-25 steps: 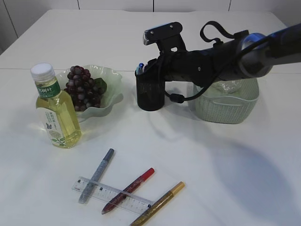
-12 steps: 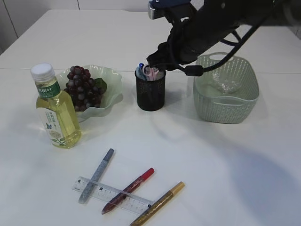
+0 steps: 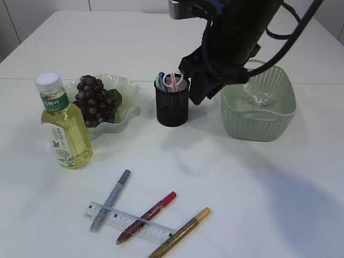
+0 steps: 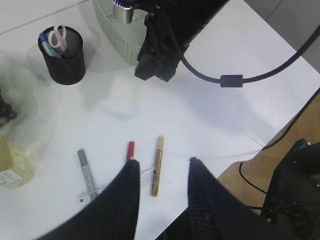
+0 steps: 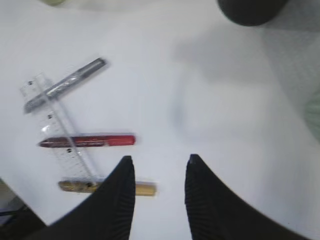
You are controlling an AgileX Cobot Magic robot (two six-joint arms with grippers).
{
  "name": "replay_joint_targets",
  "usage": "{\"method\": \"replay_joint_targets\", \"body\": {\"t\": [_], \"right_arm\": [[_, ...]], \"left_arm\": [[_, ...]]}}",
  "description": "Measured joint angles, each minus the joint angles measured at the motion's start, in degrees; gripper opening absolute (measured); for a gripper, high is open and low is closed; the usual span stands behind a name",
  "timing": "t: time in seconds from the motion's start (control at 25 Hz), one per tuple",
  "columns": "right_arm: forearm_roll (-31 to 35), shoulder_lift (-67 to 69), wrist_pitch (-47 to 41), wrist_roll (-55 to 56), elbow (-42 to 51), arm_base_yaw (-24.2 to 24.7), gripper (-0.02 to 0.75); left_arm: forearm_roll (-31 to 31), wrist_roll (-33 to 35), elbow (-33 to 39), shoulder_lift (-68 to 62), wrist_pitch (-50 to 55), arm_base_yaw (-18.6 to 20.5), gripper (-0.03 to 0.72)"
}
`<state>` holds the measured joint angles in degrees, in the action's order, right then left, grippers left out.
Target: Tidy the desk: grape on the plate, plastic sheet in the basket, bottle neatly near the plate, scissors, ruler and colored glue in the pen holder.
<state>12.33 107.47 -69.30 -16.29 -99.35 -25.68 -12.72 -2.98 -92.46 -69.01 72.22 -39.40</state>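
Note:
Purple grapes [image 3: 97,102] lie on the pale green plate [image 3: 130,109], with the yellow-tea bottle [image 3: 63,131] upright just left of it. Pink-handled scissors [image 3: 173,80] stand in the black mesh pen holder [image 3: 172,107]. The crumpled plastic sheet [image 3: 258,97] lies in the green basket [image 3: 258,121]. At the front, the clear ruler [image 3: 129,222] lies over silver [image 3: 110,200], red [image 3: 147,217] and gold [image 3: 180,233] glue pens. My right gripper [image 5: 157,160] hangs open and empty, high between holder and basket. My left gripper [image 4: 161,161] is open and empty, high above the gold glue pen [image 4: 158,165].
The right arm [image 3: 236,37] and its cables cross above the basket and the holder's right side. In the left wrist view the table's edge [image 4: 260,150] runs close to the right, with a cable and dark equipment beyond it.
The right arm has lifted off the pen holder and swung up and to the right. The scissors' pink handles now show in the holder.

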Motion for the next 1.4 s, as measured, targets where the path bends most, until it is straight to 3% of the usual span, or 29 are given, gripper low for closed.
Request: {"method": "replay_joint_targets", "body": {"t": [0.2, 0.36, 0.48, 0.96, 1.4], "right_arm": [[5.68, 0.00, -0.77, -2.34, 0.00, -1.55, 0.316], [5.68, 0.00, -0.82, -3.07, 0.00, -5.94, 0.480], [5.44, 0.00, -0.82, -3.84, 0.00, -10.01, 0.545], [1.57, 6.63, -0.91, -4.21, 0.00, -23.55, 0.557], [-1.82, 15.56, 2.65, -4.88, -0.03, -24.38, 0.557]], "left_arm": [[0.13, 0.00, 0.00, 0.00, 0.37, 0.00, 0.243], [0.40, 0.00, 0.00, 0.00, 0.37, 0.00, 0.243], [0.40, 0.00, 0.00, 0.00, 0.37, 0.00, 0.243], [0.51, 0.00, 0.00, 0.00, 0.37, 0.00, 0.243], [0.09, 0.00, 0.00, 0.00, 0.37, 0.00, 0.243]]}}
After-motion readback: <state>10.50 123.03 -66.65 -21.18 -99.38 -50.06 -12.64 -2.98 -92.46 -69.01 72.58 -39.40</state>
